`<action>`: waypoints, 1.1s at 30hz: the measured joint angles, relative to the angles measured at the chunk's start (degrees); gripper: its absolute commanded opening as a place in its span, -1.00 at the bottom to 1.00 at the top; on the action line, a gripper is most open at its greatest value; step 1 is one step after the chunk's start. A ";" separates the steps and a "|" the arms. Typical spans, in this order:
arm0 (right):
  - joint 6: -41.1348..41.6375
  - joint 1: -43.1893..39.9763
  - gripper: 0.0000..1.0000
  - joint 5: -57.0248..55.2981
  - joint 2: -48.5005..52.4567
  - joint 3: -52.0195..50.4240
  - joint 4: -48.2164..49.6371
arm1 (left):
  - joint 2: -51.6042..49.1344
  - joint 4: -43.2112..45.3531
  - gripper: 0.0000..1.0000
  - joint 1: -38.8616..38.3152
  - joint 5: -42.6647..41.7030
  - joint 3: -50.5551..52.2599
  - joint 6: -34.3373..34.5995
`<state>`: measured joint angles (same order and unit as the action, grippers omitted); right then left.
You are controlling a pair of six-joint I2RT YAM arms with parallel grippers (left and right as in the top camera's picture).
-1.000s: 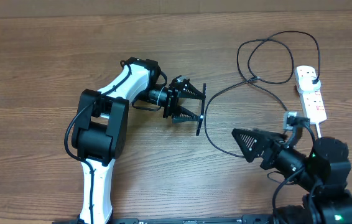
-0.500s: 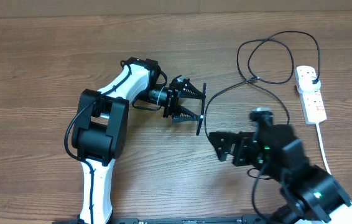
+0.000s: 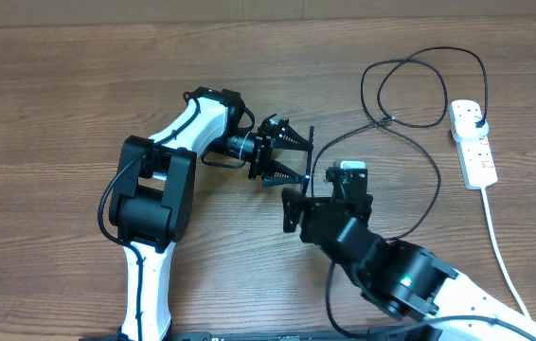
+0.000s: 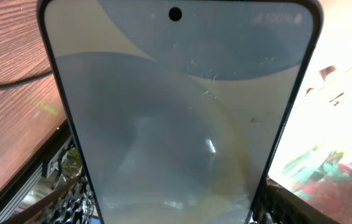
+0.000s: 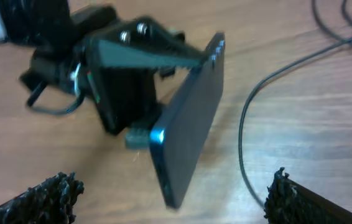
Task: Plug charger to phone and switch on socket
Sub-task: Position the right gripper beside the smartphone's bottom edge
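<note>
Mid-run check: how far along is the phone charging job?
Done: the left gripper holds the slim teal-screened phone on edge; the thin black charger cable looks plugged into the white power strip. In hand: the open, empty right gripper hovers by the phone. Left: connector into phone, then the switch.

The overhead camera looks straight down on the counter (image 3: 50,76) from far off. It takes in the left arm (image 3: 154,199), the right arm (image 3: 401,279) and, between them, the phone (image 3: 309,152) edge-on. The left wrist camera sits right against the phone (image 4: 176,112), facing its screen, which nearly fills that view. The right wrist camera looks across at the phone (image 5: 188,118) from close by and slightly above, seeing a dark face. All three views share the phone.
</note>
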<state>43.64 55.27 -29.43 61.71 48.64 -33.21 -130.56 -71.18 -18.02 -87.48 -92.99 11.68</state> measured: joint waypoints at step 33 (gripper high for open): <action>1.09 0.33 0.66 -6.80 16.79 0.04 10.49 | 0.00 0.07 0.08 0.00 0.00 0.00 0.00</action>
<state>44.73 55.59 -36.23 78.50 48.69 -22.72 -130.56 -71.11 -18.02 -87.48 -92.99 11.68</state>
